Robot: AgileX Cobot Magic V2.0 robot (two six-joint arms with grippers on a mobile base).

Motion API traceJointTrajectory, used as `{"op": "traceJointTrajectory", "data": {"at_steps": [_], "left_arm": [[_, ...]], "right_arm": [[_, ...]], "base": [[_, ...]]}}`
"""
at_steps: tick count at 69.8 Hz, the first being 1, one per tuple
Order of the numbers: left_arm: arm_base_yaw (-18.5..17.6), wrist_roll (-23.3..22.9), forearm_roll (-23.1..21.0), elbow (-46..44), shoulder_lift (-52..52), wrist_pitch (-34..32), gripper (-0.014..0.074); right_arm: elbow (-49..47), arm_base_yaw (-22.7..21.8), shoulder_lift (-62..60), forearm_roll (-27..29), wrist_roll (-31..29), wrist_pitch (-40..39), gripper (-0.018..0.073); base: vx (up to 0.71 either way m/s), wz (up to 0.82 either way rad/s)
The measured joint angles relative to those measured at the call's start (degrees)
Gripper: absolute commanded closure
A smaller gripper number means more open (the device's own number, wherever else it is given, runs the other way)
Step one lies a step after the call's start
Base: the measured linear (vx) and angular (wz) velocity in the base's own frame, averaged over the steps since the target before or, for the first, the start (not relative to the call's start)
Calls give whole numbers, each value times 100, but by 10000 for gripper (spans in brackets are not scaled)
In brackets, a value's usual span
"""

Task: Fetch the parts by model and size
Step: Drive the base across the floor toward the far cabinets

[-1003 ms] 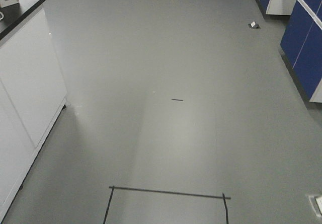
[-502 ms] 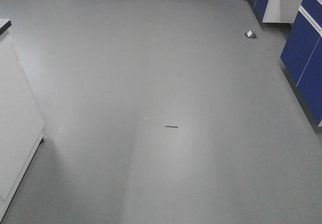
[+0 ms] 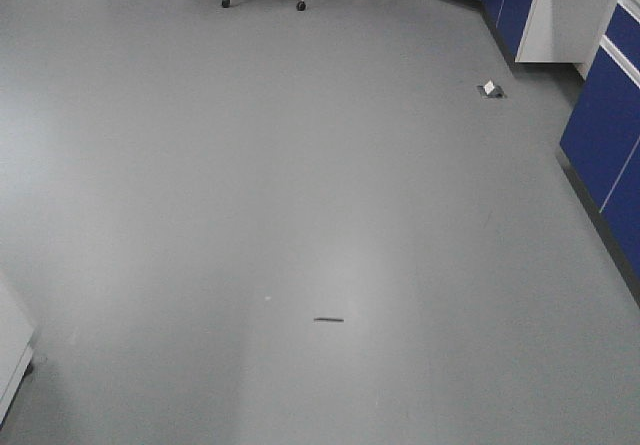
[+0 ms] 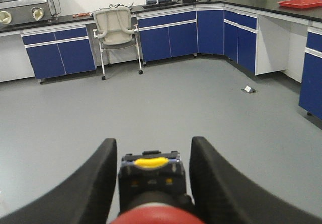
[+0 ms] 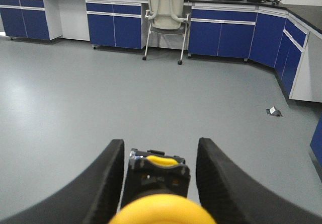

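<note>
- The grey floor (image 3: pixel 300 165) fills most of the front view and spreads out far past both grippers in the wrist views.
- Blue cabinets (image 4: pixel 166 35) with black tops stand along the far walls.
- A pale chair (image 4: pixel 116 27) on wheels stands in front of the cabinets.
- The left gripper (image 4: pixel 153 143) is partly open. Its two black fingers (image 4: pixel 95 183) sit tight against the sides of the red switch (image 4: pixel 151 181), one on each side, and hold it up over the floor.
- The right gripper (image 5: pixel 160 143) is open about the same amount. Its black fingers (image 5: pixel 100 183) sit close on both sides of the yellow switch (image 5: pixel 156 178) and hold it the same way.
- The red switch lies long-ways between the fingers, in line with them. Its round red cap (image 4: pixel 156 216) faces back toward the camera, and its other end points forward toward the fingertips and the cabinets.
- The yellow switch lies long-ways too. Its round yellow cap (image 5: pixel 158 210) faces the camera and its other end points forward.
- Each switch has a boxy black body behind the cap. There is a small yellow piece at the far end, and on the red switch a thin blue-grey edge shows around it.
- A small white thing (image 3: pixel 490 88) lies on the floor near the cabinets on the right.
- A short dark strip (image 3: pixel 328 319) lies flat on the floor in the front view.
</note>
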Motion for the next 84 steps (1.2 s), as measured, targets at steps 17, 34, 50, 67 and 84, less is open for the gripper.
{"op": "traceJointTrajectory", "data": {"at_steps": [17, 34, 50, 67, 84], "left_arm": [[0, 0, 0, 0, 0, 0, 603], [0, 0, 0, 0, 0, 0, 603], [0, 0, 0, 0, 0, 0, 603], [0, 0, 0, 0, 0, 0, 603], [0, 0, 0, 0, 0, 0, 603]], "right_arm": [[0, 0, 0, 0, 0, 0, 561], [0, 0, 0, 0, 0, -5, 561], [0, 0, 0, 0, 0, -5, 561], [0, 0, 0, 0, 0, -5, 561], [0, 0, 0, 0, 0, 0, 561]], "base": [[59, -3], [62, -1], [63, -1], [64, 0], [64, 0]]}}
